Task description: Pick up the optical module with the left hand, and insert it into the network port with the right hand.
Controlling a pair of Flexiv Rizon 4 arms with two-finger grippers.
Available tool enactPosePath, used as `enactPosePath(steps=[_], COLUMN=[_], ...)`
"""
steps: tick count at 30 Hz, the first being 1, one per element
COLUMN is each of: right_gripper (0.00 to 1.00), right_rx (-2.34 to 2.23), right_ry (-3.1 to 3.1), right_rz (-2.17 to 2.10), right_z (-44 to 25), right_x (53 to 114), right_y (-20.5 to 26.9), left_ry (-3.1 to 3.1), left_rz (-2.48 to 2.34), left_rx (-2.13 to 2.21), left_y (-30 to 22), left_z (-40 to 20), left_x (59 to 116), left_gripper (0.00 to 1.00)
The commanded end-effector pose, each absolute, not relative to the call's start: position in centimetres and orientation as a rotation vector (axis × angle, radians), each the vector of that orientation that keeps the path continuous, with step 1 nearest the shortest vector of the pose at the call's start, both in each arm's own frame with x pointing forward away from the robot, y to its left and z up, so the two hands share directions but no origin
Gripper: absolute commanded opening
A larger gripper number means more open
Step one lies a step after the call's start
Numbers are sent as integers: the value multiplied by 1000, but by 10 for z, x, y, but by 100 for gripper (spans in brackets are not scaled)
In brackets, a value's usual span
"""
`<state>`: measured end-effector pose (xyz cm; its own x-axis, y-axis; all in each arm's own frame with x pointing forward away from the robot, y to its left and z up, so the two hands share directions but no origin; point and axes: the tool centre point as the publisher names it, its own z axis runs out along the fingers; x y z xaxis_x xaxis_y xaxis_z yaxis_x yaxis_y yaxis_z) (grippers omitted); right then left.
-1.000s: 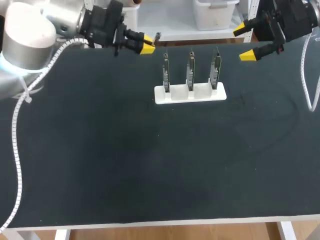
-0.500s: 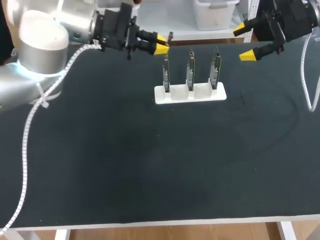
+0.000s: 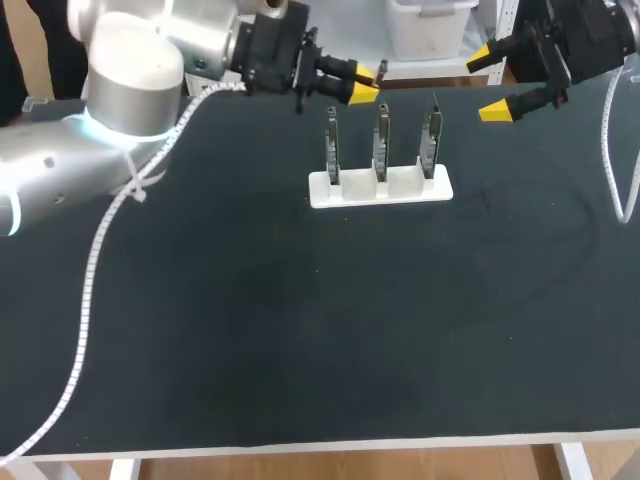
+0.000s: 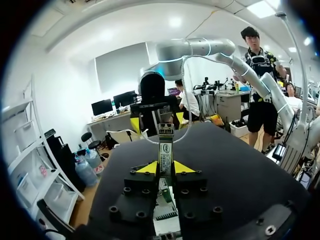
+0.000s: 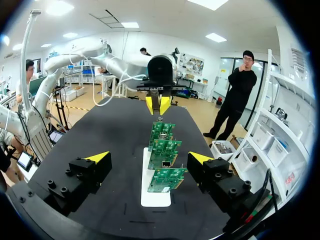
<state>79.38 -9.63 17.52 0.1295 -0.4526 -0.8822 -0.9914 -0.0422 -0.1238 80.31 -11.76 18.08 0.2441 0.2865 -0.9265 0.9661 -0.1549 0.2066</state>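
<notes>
Holding the optical module (image 4: 165,150) between its two yellow tips, the left gripper (image 3: 365,84) is narrow, with both fingers pressed against the module from opposite sides. The module stands up between them and projects past the tips. The left arm (image 3: 110,110) enters from the left. Its gripper is positioned over the far edge of the table (image 3: 250,330), on the far side of the white holder (image 3: 380,188) and apart from it. The holder sits on the far half of the table, near the middle. It carries three circuit boards (image 3: 381,140), which stand upright in a left-to-right row, each in its own slot. The left gripper's tips are closest to the left and middle boards. In the head view the network port is too small to identify. The right gripper (image 3: 490,82) is at the far right corner, to the right of the holder and well apart from it. Its fingers are spread wide with nothing between them. In the right wrist view the row of boards lies ahead of the wide right gripper, and the left gripper is beyond the farthest board. A white coiled cable (image 3: 85,300) hangs along the left arm.
</notes>
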Motion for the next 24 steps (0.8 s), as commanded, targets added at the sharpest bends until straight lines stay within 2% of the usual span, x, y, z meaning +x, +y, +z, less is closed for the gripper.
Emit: enactPosePath(steps=[1, 24], right_gripper=[100, 100], right_rx=[-1613, -1613], right_ry=[1436, 1436], right_rz=[853, 853], right_z=[176, 176], right_x=[792, 792], right_y=[-96, -96], left_ry=[1165, 1144], left_rz=[-984, -978], left_rx=[1670, 1642], left_y=[-119, -120], left_z=[184, 185], left_x=[810, 806], left_gripper=[0, 0])
